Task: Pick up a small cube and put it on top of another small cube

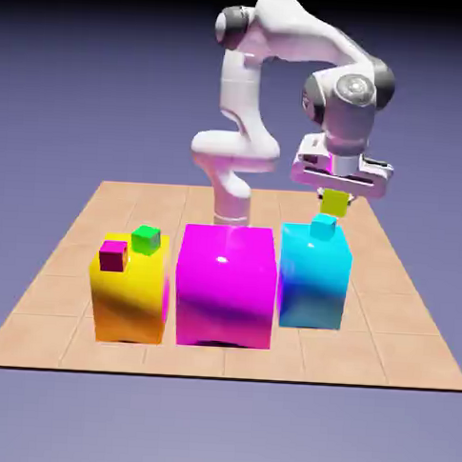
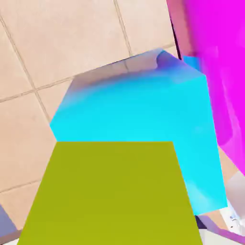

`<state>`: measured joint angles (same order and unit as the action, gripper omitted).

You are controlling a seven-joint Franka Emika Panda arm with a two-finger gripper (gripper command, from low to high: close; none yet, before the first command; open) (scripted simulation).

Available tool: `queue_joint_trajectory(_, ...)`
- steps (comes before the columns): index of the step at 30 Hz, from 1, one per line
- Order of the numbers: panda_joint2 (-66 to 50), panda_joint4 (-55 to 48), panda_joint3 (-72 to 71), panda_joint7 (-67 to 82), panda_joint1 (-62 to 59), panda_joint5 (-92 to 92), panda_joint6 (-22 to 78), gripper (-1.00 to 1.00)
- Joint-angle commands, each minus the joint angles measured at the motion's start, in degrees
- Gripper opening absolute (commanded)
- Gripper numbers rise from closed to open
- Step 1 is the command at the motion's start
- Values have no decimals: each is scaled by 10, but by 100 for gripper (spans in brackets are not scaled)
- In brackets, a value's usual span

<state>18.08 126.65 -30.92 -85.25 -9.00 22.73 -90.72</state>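
In the exterior view my gripper is shut on the small cube, a tiny yellow one hanging in the air. Just below it, slightly toward the exterior view's left, the other small cube, tiny and cyan, rests on top of the big cyan block. A narrow gap separates the two. In the hand view the small yellow cube fills the lower half and hides my fingertips. Behind it lies the big cyan block. I cannot make out the tiny cyan cube there.
A big magenta block stands left of the cyan block and shows in the hand view. Further left, a big yellow-orange block carries a tiny green cube and a tiny magenta cube. The tiled table lies beneath.
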Motion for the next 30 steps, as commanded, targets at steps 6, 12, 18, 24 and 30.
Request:
queue_joint_trajectory(6,125,60,-21,-90,-50,91,27,-100)
queue_joint_trajectory(12,249,121,-41,-179,-100,183,54,-100)
queue_joint_trajectory(18,374,181,-62,-269,-151,274,81,-100)
queue_joint_trajectory(24,498,242,-83,-358,-201,366,107,-100)
queue_joint_trajectory(30,623,302,-103,-448,-251,458,134,-100)
